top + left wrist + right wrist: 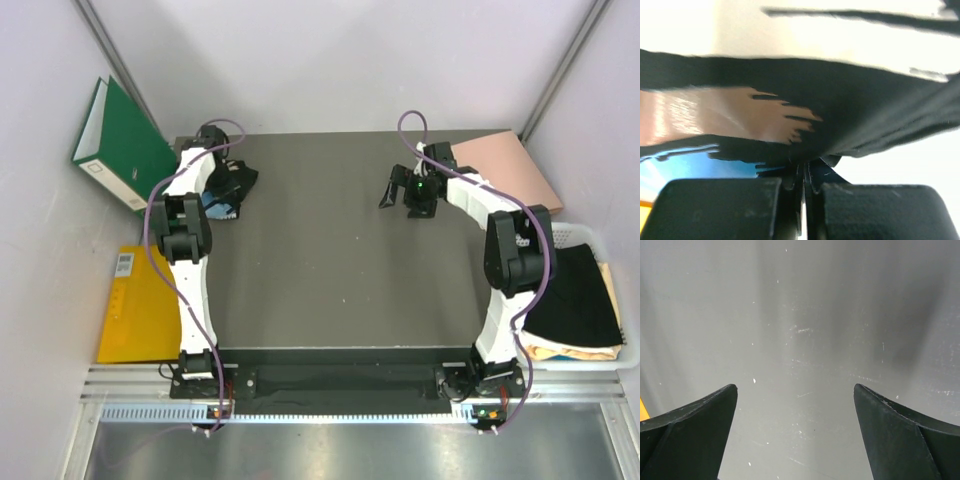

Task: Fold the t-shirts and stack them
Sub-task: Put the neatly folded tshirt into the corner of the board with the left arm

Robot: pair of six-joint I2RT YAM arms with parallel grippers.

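From above, my left claw (pixel 228 176) is reached out to the far left corner of the counter (pixel 320 260), where a bunched black t-shirt (pixel 245 184) lies over something blue (pixel 217 208). I judge I am there to drag the shirt onto the open middle for folding. My right claw (pixel 402 200) hangs over the far right part of the counter, well apart from the shirt, probably waiting to take a second corner. A white basket (pixel 600 236) at my right side holds more dark cloth (pixel 575 290) over something beige, so most of the work looks undone. A green binder (pixel 118 145) and a yellow folder (pixel 140 300) sit off the left edge, and a pink board (pixel 505 165) off the far right. This view is too small to show my left grip. The left wrist camera settles it: the fingers (pixel 725 205) are pressed together with a fold of the black fabric pinched between them, and the cloth sags across the frame from that pinch. It also shows a brownish-pink patch (pixel 715 112) that I cannot identify, and the blue thing lower left. The right wrist camera shows that claw spread wide with nothing in it, only bare grey counter between the fingers (pixel 695 425). No shirt appears there.
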